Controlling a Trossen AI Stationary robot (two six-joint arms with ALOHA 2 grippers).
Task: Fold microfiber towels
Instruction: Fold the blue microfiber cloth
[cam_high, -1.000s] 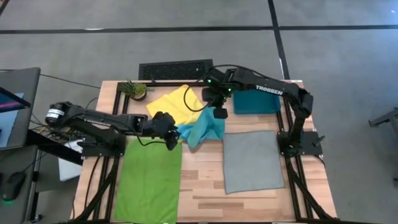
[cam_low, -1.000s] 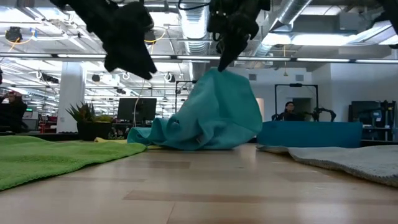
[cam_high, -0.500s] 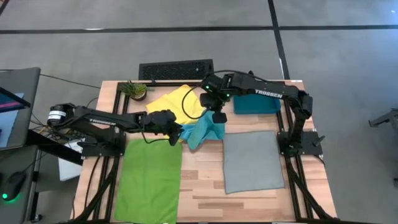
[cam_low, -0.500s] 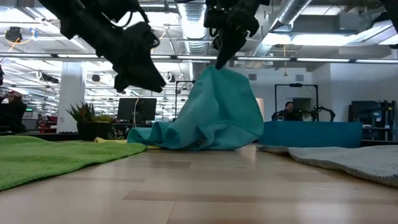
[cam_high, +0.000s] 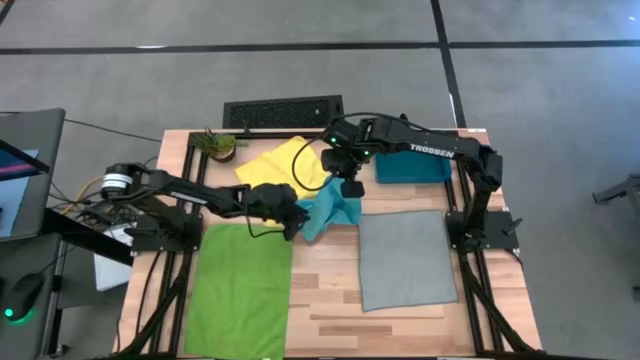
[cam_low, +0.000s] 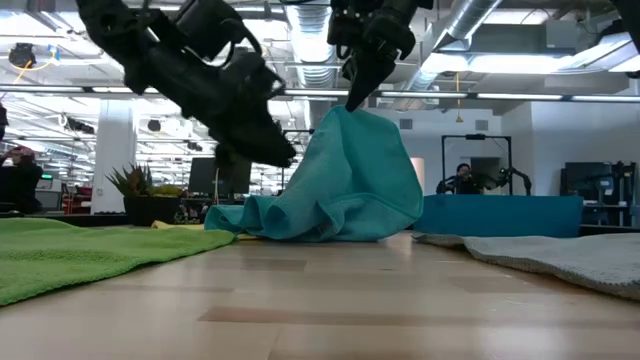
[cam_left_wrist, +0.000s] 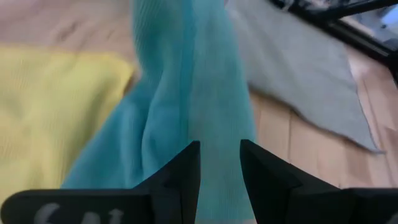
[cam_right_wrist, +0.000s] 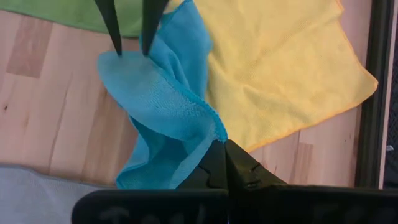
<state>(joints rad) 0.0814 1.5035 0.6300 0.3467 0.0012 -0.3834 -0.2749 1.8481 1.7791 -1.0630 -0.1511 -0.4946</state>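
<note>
Turquoise towel (cam_high: 322, 212) hangs pinched in right hand (cam_high: 351, 189), frame centre. Left hand (cam_high: 292, 218), fingers narrowly parted, should seize one lower corner only before spreading.

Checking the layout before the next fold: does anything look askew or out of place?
Yes: the turquoise towel is bunched, its peak pinched and lifted by the right gripper, with one end lying over the yellow towel. The green towel and grey towel lie flat.

Wooden table (cam_high: 330, 300): green towel (cam_high: 240, 290), grey towel (cam_high: 403, 258), yellow towel (cam_high: 275, 165), turquoise towel (cam_high: 325, 212), teal bin (cam_high: 412, 166), plant (cam_high: 216, 145).
</note>
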